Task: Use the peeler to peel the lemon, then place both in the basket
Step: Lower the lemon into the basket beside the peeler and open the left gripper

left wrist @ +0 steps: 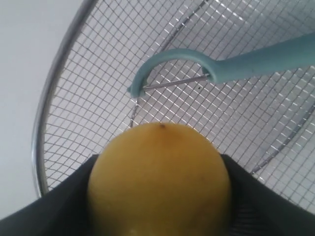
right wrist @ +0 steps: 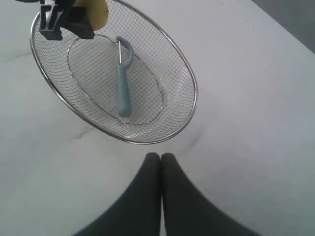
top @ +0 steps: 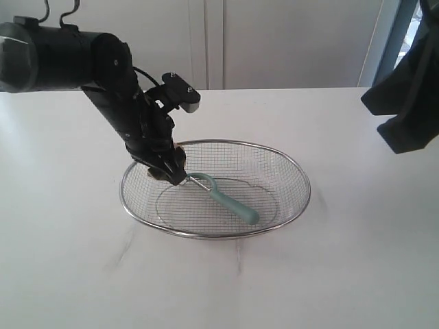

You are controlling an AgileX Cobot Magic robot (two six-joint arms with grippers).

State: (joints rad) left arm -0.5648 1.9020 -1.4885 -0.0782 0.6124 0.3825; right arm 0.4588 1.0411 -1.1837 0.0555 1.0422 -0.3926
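My left gripper (left wrist: 158, 162) is shut on the yellow lemon (left wrist: 160, 184), with a dark finger (left wrist: 54, 214) on each side of it. It holds the lemon low over the near-left part of the wire mesh basket (top: 206, 236). In the exterior view the left gripper (top: 169, 164) hides most of the lemon. The teal-handled peeler (top: 230, 201) lies inside the basket, its silver blade end close to the lemon. From the right wrist view I see the lemon (right wrist: 97, 12), the peeler (right wrist: 123, 83) and the basket (right wrist: 193, 98). My right gripper (right wrist: 160, 157) is shut and empty, off to the side over the white table.
The basket stands in the middle of a white table (top: 357, 260). The right arm's dark body (top: 405, 103) hangs at the upper right of the exterior view. Pale cabinet doors (top: 274, 41) stand behind the table.
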